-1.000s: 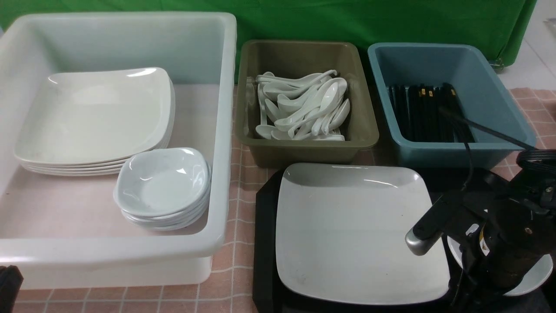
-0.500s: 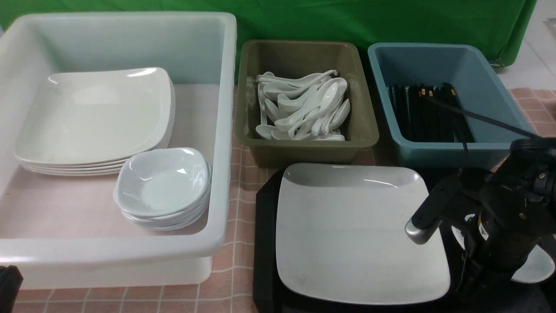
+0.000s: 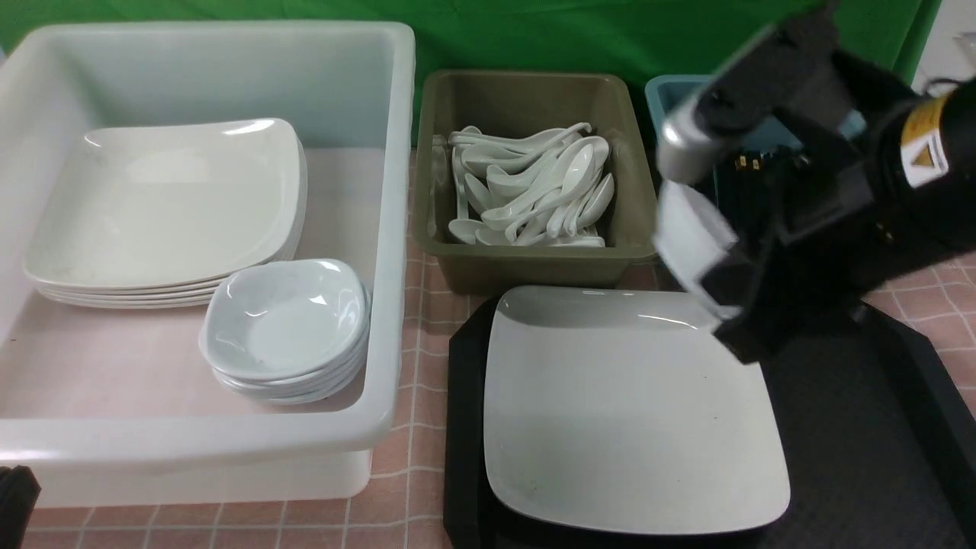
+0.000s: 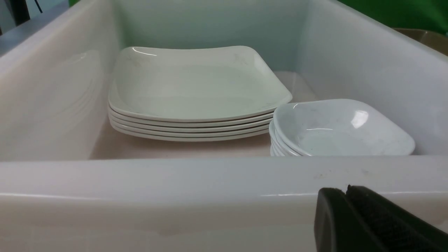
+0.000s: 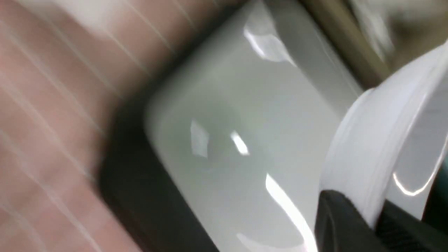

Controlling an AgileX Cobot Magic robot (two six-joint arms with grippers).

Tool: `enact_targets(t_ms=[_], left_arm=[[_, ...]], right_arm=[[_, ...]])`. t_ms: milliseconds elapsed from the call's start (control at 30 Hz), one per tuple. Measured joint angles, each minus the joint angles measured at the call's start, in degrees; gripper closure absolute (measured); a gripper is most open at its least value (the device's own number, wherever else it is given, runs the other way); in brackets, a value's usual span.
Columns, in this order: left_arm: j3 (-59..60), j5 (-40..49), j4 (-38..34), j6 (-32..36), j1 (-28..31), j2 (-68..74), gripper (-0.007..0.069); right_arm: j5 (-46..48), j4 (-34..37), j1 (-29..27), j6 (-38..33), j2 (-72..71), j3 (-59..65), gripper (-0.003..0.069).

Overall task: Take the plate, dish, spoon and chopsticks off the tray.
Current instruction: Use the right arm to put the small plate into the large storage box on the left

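**View coverage**

- Front view: the right tool (image 3: pixel 720 293) grips the dish (image 3: pixel 686 244) by its rim. The dish is tilted on edge and clear of every surface. It hangs over the 1 o'clock corner of the plate (image 3: pixel 633 412), in front of the blue tub (image 3: pixel 662 91). Motion blur hides finer detail.
- Right wrist view: the right tool (image 5: pixel 376 224) has one black finger on each side of the dish (image 5: pixel 385 133) rim. Below lie the plate (image 5: pixel 224 140) and a corner of the tray (image 5: pixel 140 196). The picture is smeared.
- Left wrist view only: the left tool (image 4: pixel 346 196) sits just outside the near wall of the white tub (image 4: pixel 175 175), its fingers together with nothing between them. This view shows the stacked plates (image 4: pixel 192 87) and stacked dishes (image 4: pixel 343 129) edge-on, just beside each other.

**Edges and open room**

- The plate lies flat on the 9 o'clock side of the tray (image 3: pixel 854 427). Its 9 o'clock edge is near the tray rim.
- Bare diamond-textured surface shows on the tray's 3 o'clock side.
- The plate's 12 o'clock edge is near the front wall of the olive tub (image 3: pixel 534 267), which holds spoons (image 3: pixel 534 191).
- The arm covers most of the blue tub. Gold-banded chopsticks (image 3: pixel 751 164) show inside it.
- The white tub (image 3: pixel 396 229) stands at the tray's 9 to 10 o'clock. A strip of table (image 3: pixel 427 366) separates them.
- Inside the white tub, bare floor shows at 3 o'clock of the stacked plates (image 3: pixel 168 206) and at 9 o'clock of the stacked dishes (image 3: pixel 286 316).
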Motion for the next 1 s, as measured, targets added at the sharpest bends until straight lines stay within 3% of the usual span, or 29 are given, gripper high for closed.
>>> enact_targets(t_ms=[133,367,700,867,1000], left_arm=[[0.00,0.00,0.00,0.00,0.00,0.00,0.0603],[0.00,0.00,0.00,0.00,0.00,0.00,0.0603],[0.00,0.00,0.00,0.00,0.00,0.00,0.0603],[0.00,0.00,0.00,0.00,0.00,0.00,0.0603],[0.00,0.00,0.00,0.00,0.00,0.00,0.0603]], right_arm=[[-0.56,9.95,5.08,-12.31,5.89,-7.53,0.0580],[-0.82,12.26,10.35,-26.95,27.78,-26.19,0.0580],[-7.23,4.63,10.47,-29.43,46.77,-38.85,0.0555],[-7.58,2.57,10.47,-28.89,48.42,-39.12,0.0426],[-7.75,2.19,10.47,-25.90,47.87,-39.18,0.0259]])
